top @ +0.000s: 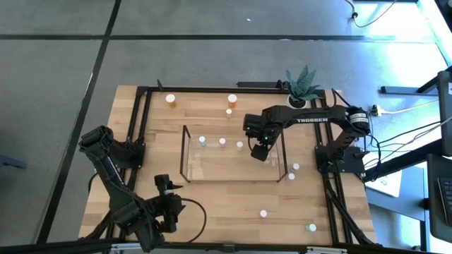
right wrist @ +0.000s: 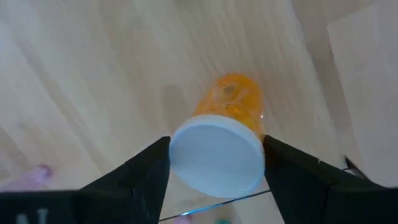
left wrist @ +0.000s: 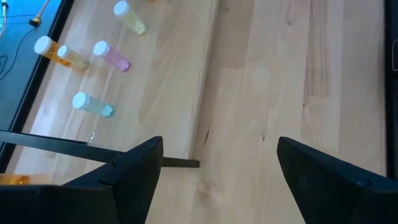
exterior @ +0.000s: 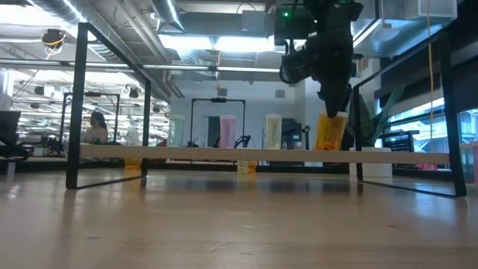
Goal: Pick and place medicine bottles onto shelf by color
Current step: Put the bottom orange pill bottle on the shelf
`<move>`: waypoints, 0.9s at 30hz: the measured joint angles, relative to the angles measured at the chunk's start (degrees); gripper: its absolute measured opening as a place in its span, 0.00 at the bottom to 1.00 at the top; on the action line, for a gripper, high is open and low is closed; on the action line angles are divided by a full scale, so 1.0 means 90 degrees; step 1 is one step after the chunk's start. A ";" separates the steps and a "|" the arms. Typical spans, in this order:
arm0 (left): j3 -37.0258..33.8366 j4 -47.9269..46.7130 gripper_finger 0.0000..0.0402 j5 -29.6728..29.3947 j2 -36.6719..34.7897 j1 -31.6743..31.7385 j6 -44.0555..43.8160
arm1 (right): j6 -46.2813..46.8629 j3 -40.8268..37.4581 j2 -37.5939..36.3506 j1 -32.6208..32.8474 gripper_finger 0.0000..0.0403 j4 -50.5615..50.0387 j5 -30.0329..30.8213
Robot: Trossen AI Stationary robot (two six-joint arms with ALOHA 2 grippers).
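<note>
Shelf (top: 233, 178) of pale wood with thin black frame ends is sitting at the centre of the pale wooden table (top: 134, 155). The right gripper (top: 260, 151) is hovering over the shelf's three o'clock end, its two dark fingers flanking the white cap of an orange cylindrical medicine bottle (right wrist: 227, 134); whether they are pressing on it or have just let go, I cannot tell. In the low view that bottle (exterior: 329, 132) is standing tilted on the shelf board beneath the gripper. A pink bottle (exterior: 227, 132) and a pale yellow bottle (exterior: 273, 132) are standing on the shelf toward nine o'clock of it. The left gripper (top: 167, 187) is waiting near the table's seven o'clock corner, fingers spread and holding nothing.
</note>
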 joint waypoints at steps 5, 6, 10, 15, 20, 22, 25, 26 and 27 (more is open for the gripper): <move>0.0000 0.0015 0.77 0.0000 0.0000 0.0000 0.0000 | -0.0002 -0.0018 0.0023 0.0000 0.65 -0.0008 0.0126; 0.0000 0.0017 0.77 0.0000 0.0000 0.0000 0.0000 | -0.0002 -0.0018 0.0023 0.0000 0.65 -0.0007 0.0174; 0.0000 0.0017 0.77 0.0000 0.0000 0.0000 0.0000 | 0.0008 -0.0018 0.0023 0.0000 0.69 0.0009 0.0235; 0.0000 0.0021 0.77 0.0001 0.0000 0.0000 -0.0002 | 0.0162 -0.0016 0.0023 -0.0006 0.71 0.0017 0.0511; 0.0000 0.0039 0.77 0.0070 0.0000 0.0000 -0.0004 | 0.0159 -0.0015 0.0023 -0.0045 0.72 0.0018 0.0510; 0.0000 0.0044 0.77 0.0070 0.0000 0.0000 -0.0005 | 0.0164 -0.0011 0.0023 -0.0046 0.72 0.0015 0.0506; 0.0000 0.0048 0.77 0.0070 0.0000 0.0000 -0.0005 | 0.0161 -0.0011 0.0023 -0.0046 0.72 -0.0015 0.0502; 0.0000 0.0051 0.77 0.0070 0.0000 0.0000 -0.0017 | 0.0163 -0.0009 0.0021 -0.0046 0.72 -0.0015 0.0504; 0.0000 0.0051 0.77 0.0072 0.0000 0.0000 -0.0071 | 0.0170 -0.0009 0.0021 -0.0046 0.72 -0.0015 0.0504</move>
